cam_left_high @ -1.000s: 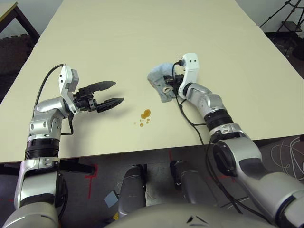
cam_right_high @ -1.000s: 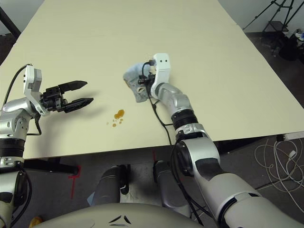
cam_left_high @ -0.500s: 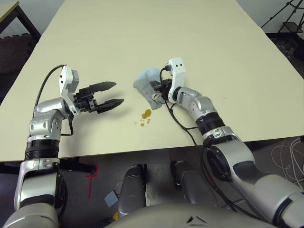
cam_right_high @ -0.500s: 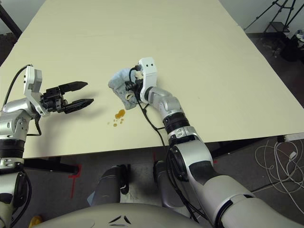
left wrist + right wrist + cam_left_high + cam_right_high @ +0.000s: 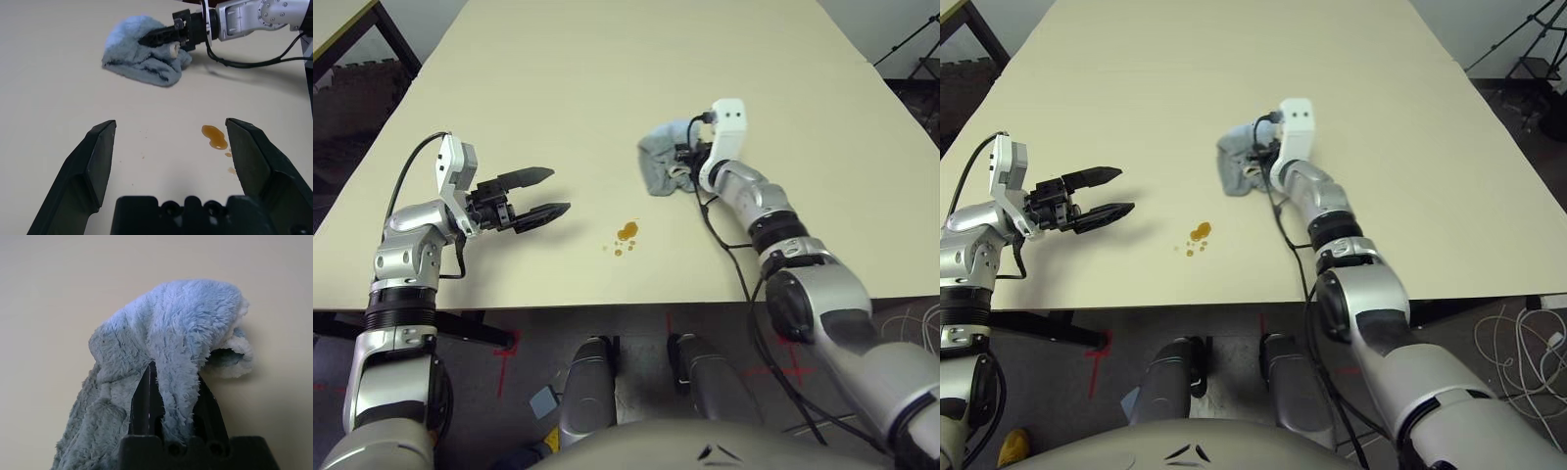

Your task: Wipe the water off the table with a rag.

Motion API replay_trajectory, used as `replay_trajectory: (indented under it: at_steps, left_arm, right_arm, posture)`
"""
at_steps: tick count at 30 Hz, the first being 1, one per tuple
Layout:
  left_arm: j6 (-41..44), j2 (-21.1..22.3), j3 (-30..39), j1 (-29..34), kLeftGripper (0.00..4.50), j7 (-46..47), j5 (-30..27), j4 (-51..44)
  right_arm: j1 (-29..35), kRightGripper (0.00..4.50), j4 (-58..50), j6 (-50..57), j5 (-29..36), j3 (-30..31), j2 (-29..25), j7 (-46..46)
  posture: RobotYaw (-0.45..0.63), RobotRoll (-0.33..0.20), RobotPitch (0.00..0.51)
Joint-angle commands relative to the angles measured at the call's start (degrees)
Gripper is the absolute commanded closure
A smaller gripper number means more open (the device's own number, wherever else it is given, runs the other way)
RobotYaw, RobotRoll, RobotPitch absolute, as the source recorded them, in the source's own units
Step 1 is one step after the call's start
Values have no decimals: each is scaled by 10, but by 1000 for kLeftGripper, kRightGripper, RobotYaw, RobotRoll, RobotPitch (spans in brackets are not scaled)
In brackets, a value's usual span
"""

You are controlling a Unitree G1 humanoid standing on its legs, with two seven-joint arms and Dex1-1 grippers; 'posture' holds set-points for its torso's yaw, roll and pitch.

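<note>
From my remote station, I see my right tool point(image 5: 683, 160) clamped on the light blue-grey terry rag point(image 5: 663, 166), its two black fingers point(image 5: 159, 35) pinched together through a fold of the cloth; the right wrist view shows the pile draped over and between them. The rag sits bunched on the cream bench point(image 5: 607, 78), its lower folds touching the surface, toward the middle of the bench and on my right side. The water point(image 5: 626, 233), a small amber-brown blotch with a few tiny drops beside it, lies on the bench nearer my body than the rag and a little to its left, apart from the cloth and not touched by it. My left tool point(image 5: 544, 192) hangs above the bench on my left, fingers spread apart and holding nothing, pointing across toward the spill, which shows near one fingertip in the left wrist view.
</note>
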Motion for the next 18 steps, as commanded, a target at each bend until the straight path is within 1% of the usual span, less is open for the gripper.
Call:
replay_trajectory:
  at_steps: [1, 3, 6, 10, 12, 15, 18]
  left_arm:
    - [-4, -1, -9, -2, 0, -6, 6, 14]
    - [-3, 0, -9, -6, 0, -7, 6, 17]
    - [-4, 4, -10, -12, 0, -13, 7, 26]
    - [-13, 11, -12, -20, 0, -24, 15, 50]
    - [-19, 12, -14, -24, 0, -29, 18, 61]
    - [-23, 11, -17, -34, 0, -33, 21, 74]
    - [-24, 8, -21, -44, 0, -38, 24, 82]
  right_arm:
    - [-16, 4430, 10, -5, 15, -24, -21, 2]
    - [-11, 4430, -11, 33, 36, -39, -29, 19]
    - [25, 4430, -97, 138, 74, -43, -27, 50]
    - [122, 4430, -292, 304, 130, -33, -12, 45]
    - [168, 4430, -376, 368, 152, -28, -1, 30]
    - [220, 4431, -454, 416, 160, -15, 16, 12]
    - [249, 4431, -486, 438, 164, -3, 32, 5]
  posture:
    - [-106, 0, 141]
    - [-108, 0, 143]
    - [-113, 0, 145]
    - [-124, 0, 149]
    - [-128, 0, 150]
    - [-134, 0, 151]
    - [-145, 0, 151]
